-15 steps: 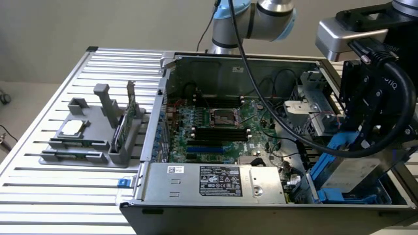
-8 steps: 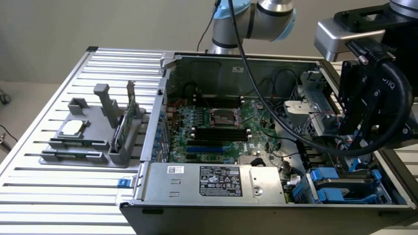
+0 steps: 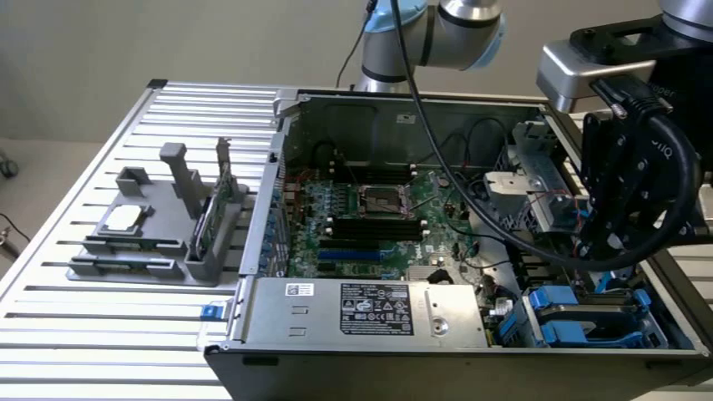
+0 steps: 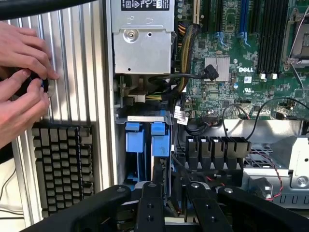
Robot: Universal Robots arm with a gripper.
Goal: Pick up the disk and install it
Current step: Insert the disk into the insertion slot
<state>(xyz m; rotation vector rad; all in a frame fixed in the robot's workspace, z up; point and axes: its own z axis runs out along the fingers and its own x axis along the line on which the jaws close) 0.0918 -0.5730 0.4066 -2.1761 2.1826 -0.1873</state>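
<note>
One pincer [image 4: 175, 193], black, hung just above the open computer case [image 3: 446, 368], over the end at the exterior view's right; it was part open. Directly beyond it in the wrist view lay the drive bay [image 4: 145, 117], with two blue carrier fronts side by side in it. The disk [image 4: 160, 139] read as the carrier in line with the pincer, seated in the bay, with the second carrier [image 4: 133, 137] just beside it. Silver body and label were hidden, so which carrier was the task's could not be told for sure. Black cable connectors [image 4: 217, 145] sat next to the bay, toward the motherboard [image 3: 368, 217]. The silver power supply [image 3: 356, 309] lay beside the bay, along the case's near wall in the exterior view. The case stood on a ribbed metal desk [image 3: 112, 334]. Well apart, toward the exterior view's left, a grey fixture [image 3: 145, 259] on the desk carried a small square chip [image 3: 123, 219], lying flat, and a green circuit card [image 3: 206, 224], standing on edge. In the wrist view a person's hands [image 4: 21, 48] pinched a small dark round object [image 4: 37, 84] over the desk, near a black keyboard [image 4: 63, 169].
</note>
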